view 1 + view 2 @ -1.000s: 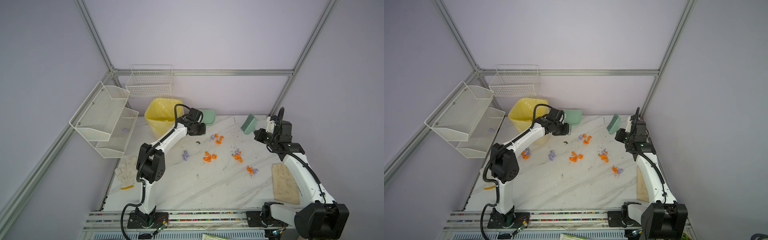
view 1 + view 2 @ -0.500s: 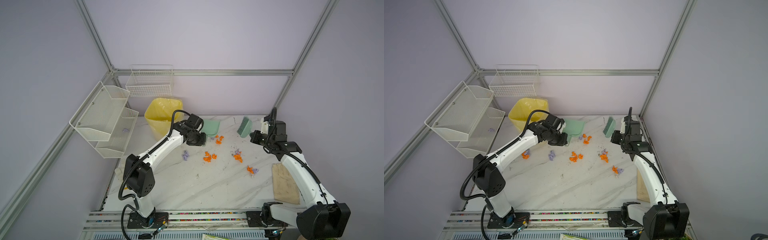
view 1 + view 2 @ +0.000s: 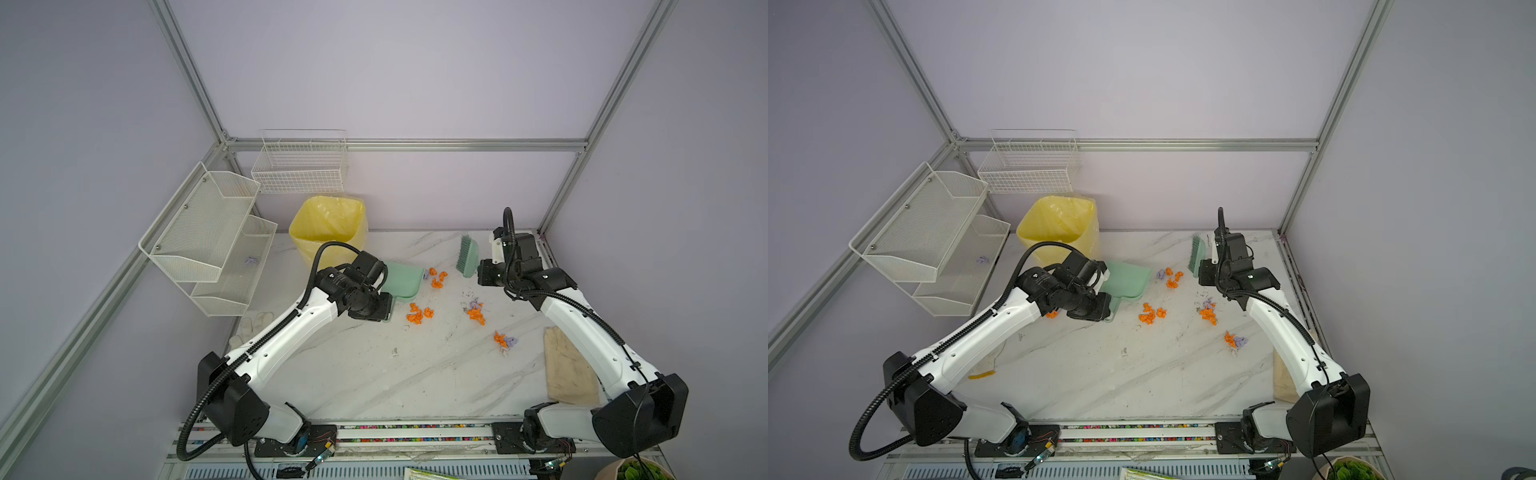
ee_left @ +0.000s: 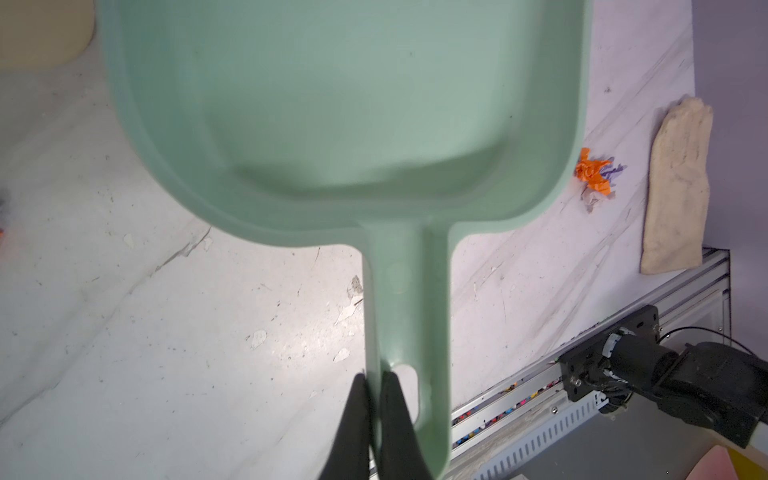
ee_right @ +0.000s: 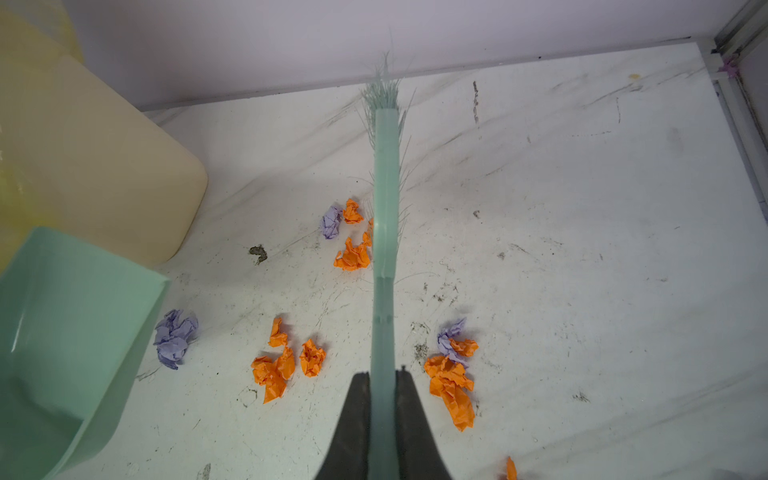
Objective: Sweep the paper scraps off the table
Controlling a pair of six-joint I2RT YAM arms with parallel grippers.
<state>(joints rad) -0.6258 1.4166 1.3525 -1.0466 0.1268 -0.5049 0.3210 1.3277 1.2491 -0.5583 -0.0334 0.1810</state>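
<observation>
Pinching 1 side wall of the green dustpan's [image 4: 345, 104] handle, the left gripper [image 4: 374, 376] has its jaws drawn nearly together, with only the thin plastic between them. In both top views the pan sits in front of the yellow bin [image 3: 328, 226], its open mouth facing the back wall.

The right gripper [image 5: 384, 374] is clamped just as narrowly on the handle of the green brush [image 5: 385, 187], which runs straight out from the jaws toward the back wall.

The paper scraps [image 3: 419, 313] lie loose on the marble between the 2 grippers, apart from both sets of jaws, in 4 small clusters. In the right wrist view they sit on both sides of the brush. 1 orange wad [image 5: 353, 253] is just beside the brush head; whether the bristles touch it cannot be told. 1 lilac wad [image 5: 174, 336] lies just beside the pan's lip. In a top view, another lilac scrap rests in the lower wire shelf [image 3: 220, 299], well apart from both grippers.
</observation>
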